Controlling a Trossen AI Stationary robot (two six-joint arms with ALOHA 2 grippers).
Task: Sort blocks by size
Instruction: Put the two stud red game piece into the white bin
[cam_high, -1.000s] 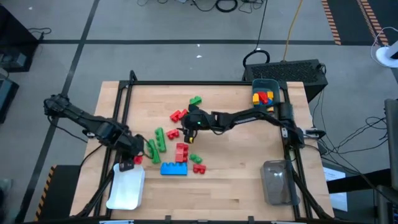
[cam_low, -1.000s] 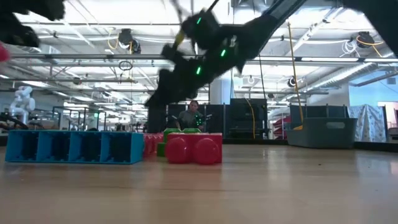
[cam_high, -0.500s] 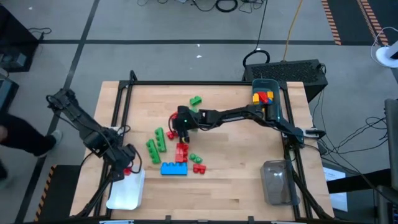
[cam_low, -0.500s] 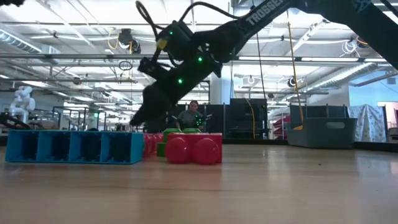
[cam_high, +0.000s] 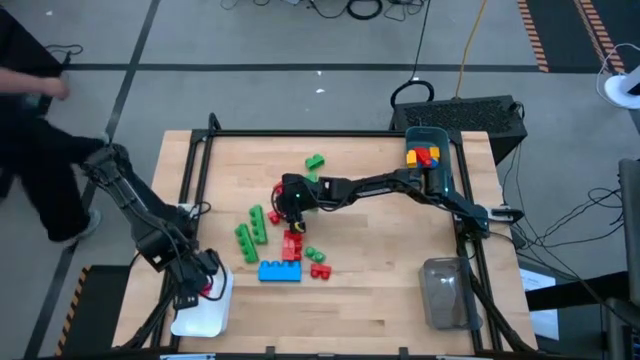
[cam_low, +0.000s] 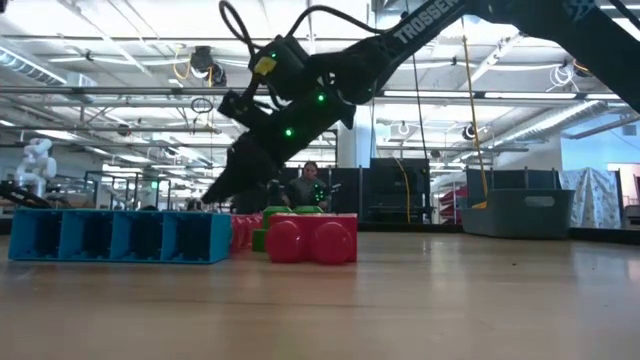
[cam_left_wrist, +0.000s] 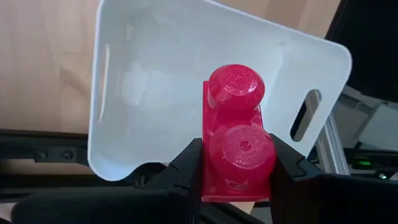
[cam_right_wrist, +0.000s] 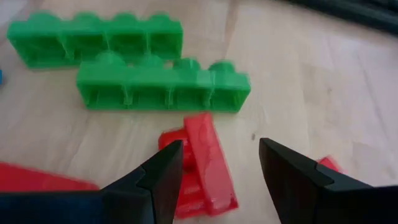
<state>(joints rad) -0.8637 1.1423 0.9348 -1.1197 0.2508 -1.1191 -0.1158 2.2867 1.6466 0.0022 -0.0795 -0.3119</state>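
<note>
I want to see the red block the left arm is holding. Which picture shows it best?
The left wrist view: the red block fills it, pinched above the white bin. The high view shows a red speck; the others miss it.

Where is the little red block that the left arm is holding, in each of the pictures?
High view: the red block shows as a red speck in the left end effector, at the white tray's upper edge.
Low view: not in it.
Left wrist view: the block fills the middle, clamped between the fingers, above the tray.
Right wrist view: not in it.
Shared landmark: the white tray.
</note>
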